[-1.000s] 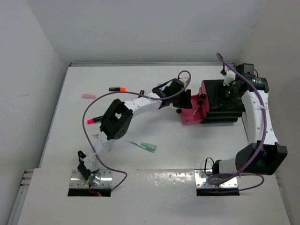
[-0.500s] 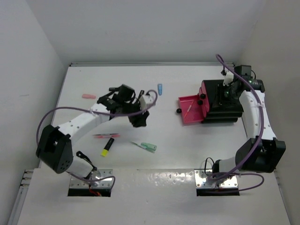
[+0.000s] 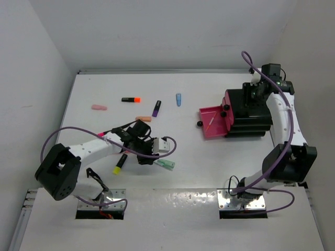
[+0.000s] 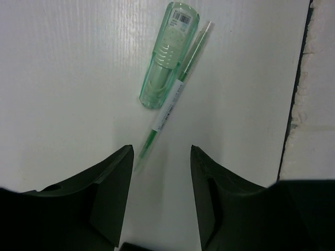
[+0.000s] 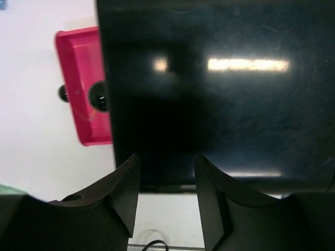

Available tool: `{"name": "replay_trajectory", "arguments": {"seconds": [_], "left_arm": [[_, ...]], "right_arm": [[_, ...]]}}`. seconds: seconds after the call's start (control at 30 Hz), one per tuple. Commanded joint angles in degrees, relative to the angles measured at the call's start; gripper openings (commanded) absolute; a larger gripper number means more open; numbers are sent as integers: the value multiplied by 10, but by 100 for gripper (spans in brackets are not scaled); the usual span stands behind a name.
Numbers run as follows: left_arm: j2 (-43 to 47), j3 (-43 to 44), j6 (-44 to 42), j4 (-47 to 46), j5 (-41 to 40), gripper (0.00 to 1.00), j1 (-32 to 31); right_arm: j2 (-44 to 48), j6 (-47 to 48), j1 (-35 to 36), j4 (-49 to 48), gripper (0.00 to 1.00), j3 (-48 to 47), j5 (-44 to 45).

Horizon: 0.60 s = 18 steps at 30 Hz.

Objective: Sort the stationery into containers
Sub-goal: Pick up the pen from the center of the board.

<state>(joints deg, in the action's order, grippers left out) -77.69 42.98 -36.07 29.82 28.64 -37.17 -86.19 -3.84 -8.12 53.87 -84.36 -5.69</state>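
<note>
Soft, even light from overhead fills the top view, leaving the white counter (image 3: pixel 209 167) bright, with only faint, diffuse shadows on it and a patchy sheen along its near edge. In the left wrist view the mint piece (image 4: pixel 167 57) is crisp down to its barcode, while the left hand (image 4: pixel 159 151) is a dark, slightly soft mass that casts a pale shadow. In the right wrist view the glossy black box (image 5: pixel 220 120) mirrors a long bright bar and a smaller spot of glare, and the right hand (image 5: pixel 166 162) sits underexposed, showing little detail.
</note>
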Motion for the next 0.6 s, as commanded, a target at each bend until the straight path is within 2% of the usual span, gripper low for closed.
{"name": "replay_trajectory", "arguments": {"seconds": [0.0,0.23,0.57], "left_arm": [[-5,-3,-33,-62,-19,54,-20],[-18,-19,-51,-109,-68,56,-48],[-50,-51,-89,-139,-88,56,-80]], "right_arm": [[-8,8,2,-46,45,17,31],[-24,13,2,-52,45,37,41],[-22,8,3,-54,44,71,35]]}}
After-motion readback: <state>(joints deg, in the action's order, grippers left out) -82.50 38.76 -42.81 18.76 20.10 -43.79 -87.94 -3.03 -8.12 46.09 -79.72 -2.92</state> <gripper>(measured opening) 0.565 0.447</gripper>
